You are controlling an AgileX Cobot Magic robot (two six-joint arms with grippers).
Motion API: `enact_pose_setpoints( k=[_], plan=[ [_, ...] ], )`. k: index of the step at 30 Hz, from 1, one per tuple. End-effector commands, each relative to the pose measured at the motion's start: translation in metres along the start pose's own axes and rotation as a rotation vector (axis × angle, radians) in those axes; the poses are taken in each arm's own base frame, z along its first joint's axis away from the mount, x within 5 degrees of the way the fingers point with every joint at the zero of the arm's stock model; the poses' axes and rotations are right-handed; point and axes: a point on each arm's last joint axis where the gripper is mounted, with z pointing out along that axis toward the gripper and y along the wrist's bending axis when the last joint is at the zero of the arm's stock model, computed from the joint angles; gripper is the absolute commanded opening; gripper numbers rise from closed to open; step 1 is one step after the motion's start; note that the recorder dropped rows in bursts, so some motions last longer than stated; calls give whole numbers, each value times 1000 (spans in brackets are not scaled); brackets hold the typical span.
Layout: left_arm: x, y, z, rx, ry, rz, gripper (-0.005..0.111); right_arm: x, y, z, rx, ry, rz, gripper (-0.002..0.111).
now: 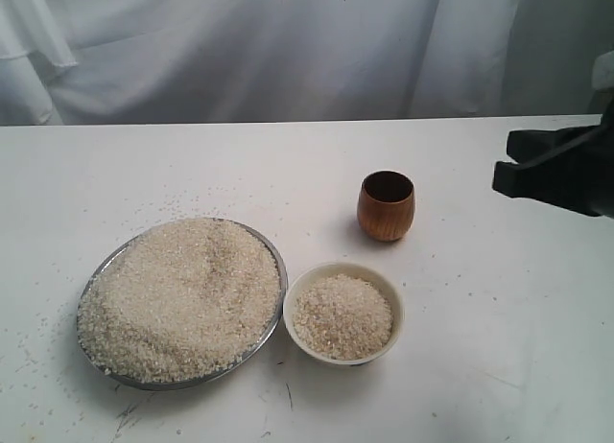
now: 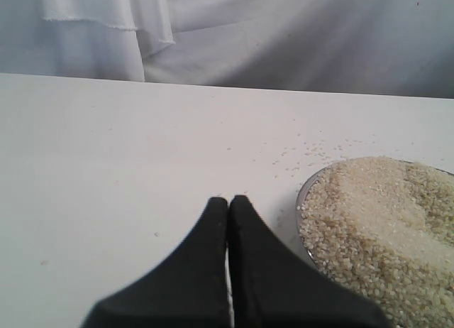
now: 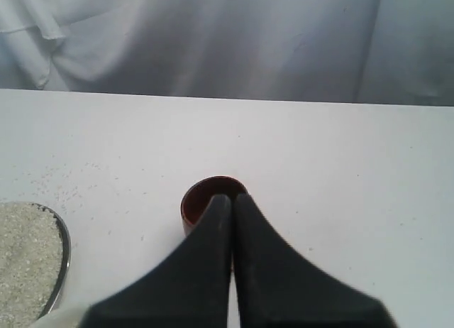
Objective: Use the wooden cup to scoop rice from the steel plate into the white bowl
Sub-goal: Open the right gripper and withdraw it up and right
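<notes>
Our right gripper (image 3: 233, 199) has its two black fingers pressed together, with nothing between them. In the exterior view the right arm comes in from the right edge and hangs above the table (image 1: 499, 347). Its fingers lie nearly level and point towards the cup (image 1: 386, 208), but they are well apart from it. From the right wrist view the joined tips line up with the cup's rim and cover part of it.

Our left gripper (image 2: 228, 200) is also closed, finger against finger, and holds nothing. It does not show in the exterior view. Its own camera shows it over bare table, with the edge of the plate (image 1: 192, 384) near.

The cup stands upright on the table, free of both grippers, dark inside, just beyond the bowl (image 1: 343, 265). The bowl sits just beside the plate; we cannot tell whether the rims touch. The rice (image 1: 182, 299) lies heaped across the plate, and a smaller mound fills the bowl. Loose grains are scattered on the table around the plate. A white cloth (image 1: 288, 50) hangs behind the table.
</notes>
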Motion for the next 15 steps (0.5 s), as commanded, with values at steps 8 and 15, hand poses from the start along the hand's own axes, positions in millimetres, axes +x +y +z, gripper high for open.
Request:
enact_pose_setpoints(
  k=[8,15],
  plan=[
    [1,0,0,-1,-6,-2,0,-10,-2,-36,88,-37,71,0],
    [1,0,0,-1,-6,-2,0,-15,0,-44,77,-81,84,0]
  ],
)
